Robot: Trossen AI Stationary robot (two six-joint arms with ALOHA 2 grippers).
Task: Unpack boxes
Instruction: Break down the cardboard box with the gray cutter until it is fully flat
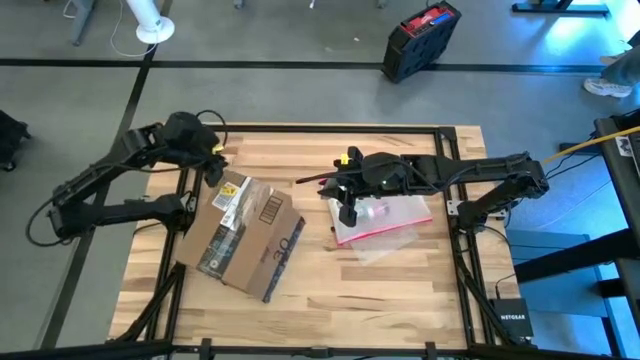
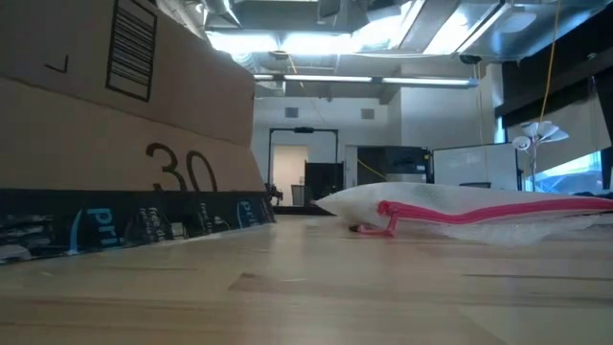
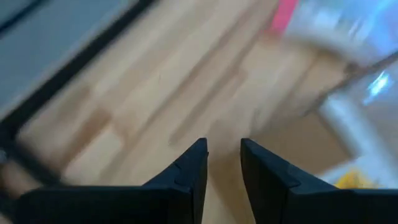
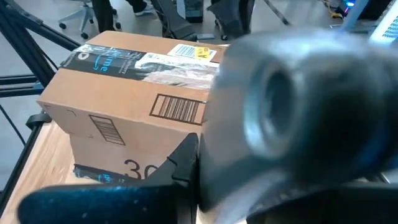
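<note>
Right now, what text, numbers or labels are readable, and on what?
"30": printed on the cardboard box side, low view and right wrist view.
"pri...": partial word on the black tape strip along the box's bottom edge.
"NETGEAR": on a black device by the table's corner.
Barcodes and white label on the box: too small to read.

We log four views. The high camera looks straight down on the whole counter (image 1: pixel 300 300). The low one sits at counter height, close against the box (image 2: pixel 115 115), facing the room. The left wrist looks down at planks and parts of the bag and the box. The right wrist faces the box, a part all four views share.
</note>
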